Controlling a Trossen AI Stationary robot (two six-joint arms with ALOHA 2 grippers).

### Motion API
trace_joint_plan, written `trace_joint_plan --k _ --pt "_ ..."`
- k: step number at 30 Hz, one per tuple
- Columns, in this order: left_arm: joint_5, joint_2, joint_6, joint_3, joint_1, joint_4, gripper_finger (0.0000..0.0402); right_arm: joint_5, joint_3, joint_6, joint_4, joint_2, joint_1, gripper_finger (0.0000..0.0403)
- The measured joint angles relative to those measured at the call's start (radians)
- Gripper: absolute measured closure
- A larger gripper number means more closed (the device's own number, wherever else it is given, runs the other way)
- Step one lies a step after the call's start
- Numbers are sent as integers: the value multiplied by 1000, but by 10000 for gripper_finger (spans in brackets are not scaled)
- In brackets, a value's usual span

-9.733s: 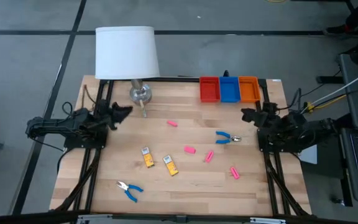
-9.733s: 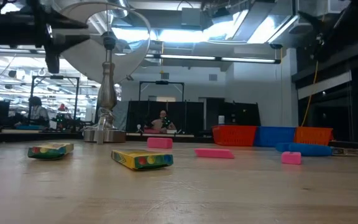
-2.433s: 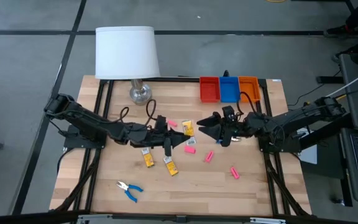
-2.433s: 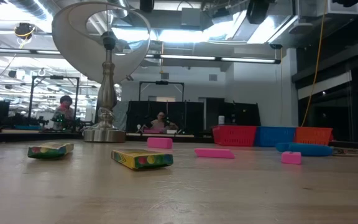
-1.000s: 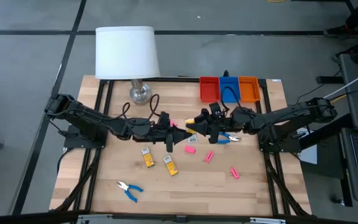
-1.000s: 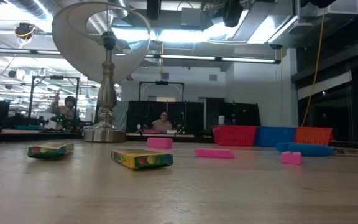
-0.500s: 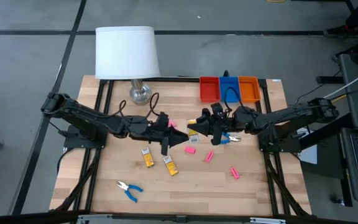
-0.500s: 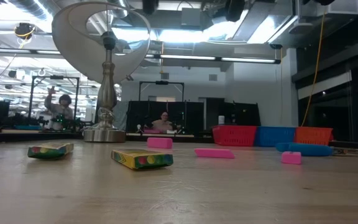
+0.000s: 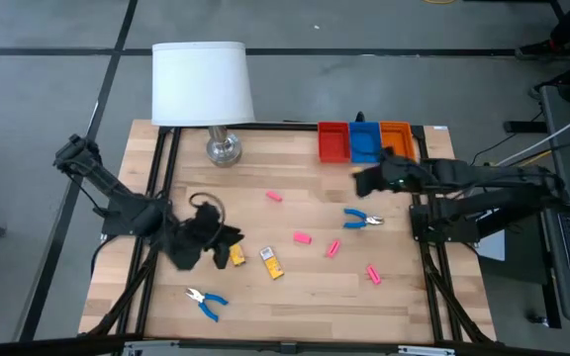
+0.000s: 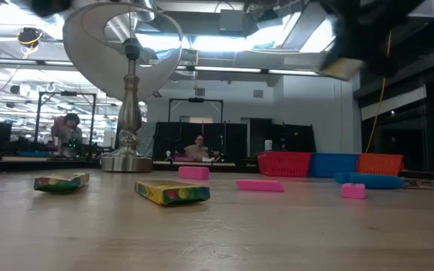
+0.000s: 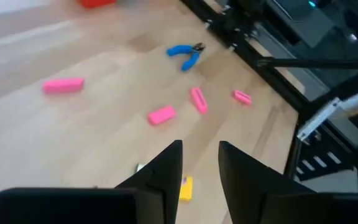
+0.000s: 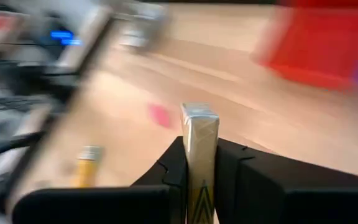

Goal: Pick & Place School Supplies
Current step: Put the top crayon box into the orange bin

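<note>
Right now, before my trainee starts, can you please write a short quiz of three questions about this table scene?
1. True or false: the robot's right hand holds a pink eraser.
2. Which tray stands between the other two? A the red one, B the blue plastic tray, C the orange one.
3. How many pink rubber erasers lie on the wooden table?
Key: 1 false, it grips a yellow cardboard box; 2 B; 3 four.

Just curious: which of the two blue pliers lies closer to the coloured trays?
The blue pliers right of the table's middle; the other pair lies near the front edge, far from the trays.
</note>
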Motion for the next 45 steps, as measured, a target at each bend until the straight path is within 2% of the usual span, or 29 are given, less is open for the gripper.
trace_joint_plan --k 4,10,21,23,29,35,45 --pt "-73 15 -116 0 -51 -89 305 56 0 27 -185 -60 -124 367" --pt "-126 36 -137 0 -45 -116 305 50 0 -111 -310 -12 -409 367" --pt "-179 35 -145 0 -44 -104 305 41 0 -512 -221 197 -811 367" --pt "-187 35 -145 0 -44 -102 305 70 0 -510 -219 230 -829 367" --pt "-189 35 -143 0 -39 -85 305 176 0 -427 -208 275 -785 367" --pt "-208 35 -137 0 -39 -69 305 254 0 -260 -151 327 -792 367" --pt "-247 35 -78 0 -70 -10 320 415 0 -109 -93 413 -802 367"
